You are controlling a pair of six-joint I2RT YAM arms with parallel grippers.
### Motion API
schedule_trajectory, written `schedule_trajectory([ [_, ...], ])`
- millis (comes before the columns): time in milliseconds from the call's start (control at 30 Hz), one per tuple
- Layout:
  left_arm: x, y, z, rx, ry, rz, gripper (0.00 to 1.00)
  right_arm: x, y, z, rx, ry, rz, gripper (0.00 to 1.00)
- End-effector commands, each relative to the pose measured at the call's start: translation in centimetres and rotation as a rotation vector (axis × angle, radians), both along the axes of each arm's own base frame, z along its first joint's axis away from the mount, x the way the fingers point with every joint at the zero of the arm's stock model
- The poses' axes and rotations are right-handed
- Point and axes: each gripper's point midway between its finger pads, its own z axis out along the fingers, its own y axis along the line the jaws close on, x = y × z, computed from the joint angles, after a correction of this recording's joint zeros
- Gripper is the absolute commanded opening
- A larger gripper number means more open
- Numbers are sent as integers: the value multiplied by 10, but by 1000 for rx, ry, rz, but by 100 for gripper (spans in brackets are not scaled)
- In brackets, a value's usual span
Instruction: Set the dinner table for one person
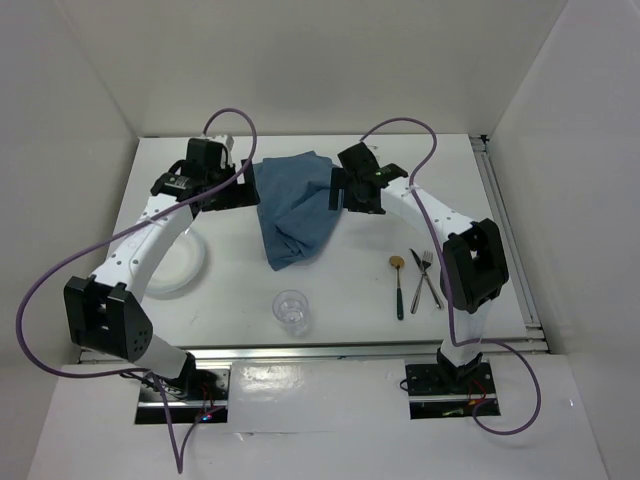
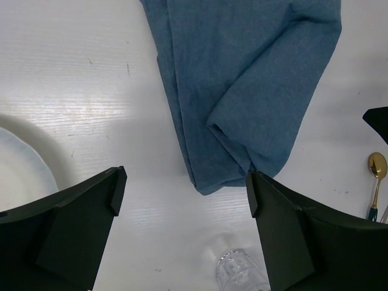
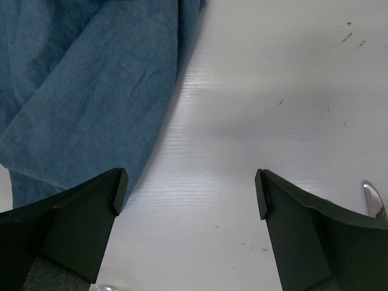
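The white dinner table (image 1: 350, 300) holds a crumpled blue cloth (image 1: 295, 205) at its middle back. A white plate (image 1: 182, 265) lies at the left and a clear glass (image 1: 292, 310) at the front middle. A gold spoon (image 1: 398, 285) and a fork and knife (image 1: 427, 278) lie at the right. My left gripper (image 1: 240, 190) is open and empty by the cloth's left edge. My right gripper (image 1: 338, 190) is open and empty by its right edge. The left wrist view shows the cloth (image 2: 254, 91) beyond the open gripper (image 2: 187, 194). The right wrist view shows the cloth (image 3: 91, 91) left of the open gripper (image 3: 191, 193).
White walls close in the table on three sides, and a metal rail (image 1: 505, 230) runs along its right edge. In the left wrist view the plate (image 2: 18, 176), the glass (image 2: 239, 273) and the spoon (image 2: 376, 176) show at the edges. A cutlery tip (image 3: 374, 200) shows at the right wrist view's edge.
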Motion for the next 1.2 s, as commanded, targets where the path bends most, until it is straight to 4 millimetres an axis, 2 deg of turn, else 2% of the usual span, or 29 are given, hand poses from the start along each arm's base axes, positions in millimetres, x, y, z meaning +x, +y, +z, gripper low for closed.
schedule_trajectory([
  [0,-2,-2,9,-50,9,2,100,4,4,16,11,-42,-8,100],
  [167,-3,-4,8,-70,36,-13,100,-2,15,16,-10,-48,37,100],
  [233,-6,1,18,-95,15,-1,96,-7,27,20,-16,-57,79,100],
  [333,-5,25,31,-134,-19,81,90,-13,48,26,-20,-89,154,100],
  [367,-7,25,30,-133,-10,82,88,-15,54,30,-15,-97,166,100],
  [433,-7,43,48,-146,-46,135,85,-23,77,36,7,-115,239,98],
  [467,-11,50,48,-146,-35,163,82,-25,85,41,11,-134,263,97],
  [500,-8,59,53,-147,-50,189,78,-31,103,40,11,-151,312,95],
  [567,-17,75,64,-146,-73,262,75,-38,126,43,21,-173,396,90],
  [600,-18,84,69,-146,-87,285,75,-50,146,39,23,-170,456,90],
  [633,-21,90,70,-150,-86,315,75,-52,159,44,30,-191,484,90],
  [767,-34,118,85,-126,-140,428,77,-65,202,30,-15,-201,569,89],
  [800,-40,126,87,-131,-152,465,79,-67,210,12,-36,-170,596,89],
  [833,-43,129,85,-130,-150,475,79,-66,220,16,-29,-180,605,89],
  [867,-44,128,88,-144,-158,484,80,-69,229,13,-33,-183,627,89],
  [900,-47,131,85,-156,-151,508,80,-66,231,10,-43,-182,620,87],
  [933,-50,128,80,-164,-138,498,80,-67,242,4,-48,-175,633,84],
  [1033,-52,124,80,-196,-135,482,80,-67,249,-9,-82,-152,648,76],
  [1167,-54,125,72,-199,-104,487,81,-65,250,-27,-142,-135,645,75],
])
